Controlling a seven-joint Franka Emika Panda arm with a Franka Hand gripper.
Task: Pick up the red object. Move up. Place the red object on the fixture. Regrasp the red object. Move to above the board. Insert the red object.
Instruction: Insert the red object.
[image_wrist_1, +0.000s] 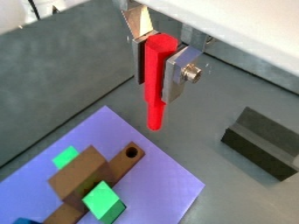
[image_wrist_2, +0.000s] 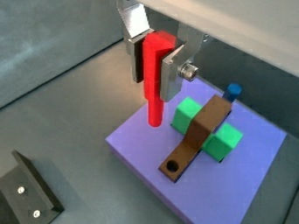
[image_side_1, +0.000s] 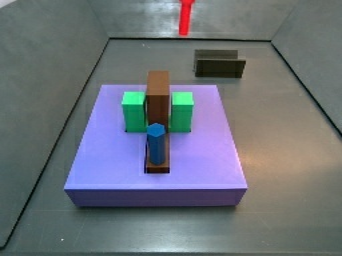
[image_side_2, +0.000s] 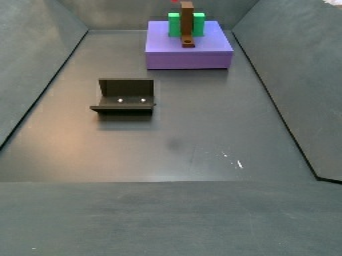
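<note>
My gripper (image_wrist_1: 158, 74) is shut on the red object (image_wrist_1: 156, 105), a slim red peg that hangs upright with its lower half below the silver fingers (image_wrist_1: 179, 79). The other wrist camera shows the same grip of the gripper (image_wrist_2: 156, 74) on the red object (image_wrist_2: 155, 107). The purple board (image_wrist_1: 163, 188) lies below, and the peg's tip shows by its far edge. In a side view only the red object (image_side_1: 186, 15) enters from above, beyond the board (image_side_1: 160, 170) and left of the dark fixture (image_side_1: 221, 64). The gripper itself is out of that frame.
On the board (image_wrist_2: 233, 188) stand two green blocks (image_wrist_2: 187, 114) and a long brown slotted bar (image_wrist_2: 201, 136) with a round hole at its end. A blue peg (image_side_1: 156, 143) stands in the bar. The fixture (image_side_2: 124, 97) sits on the grey floor, away from the board (image_side_2: 189, 55). Sloped walls enclose the floor.
</note>
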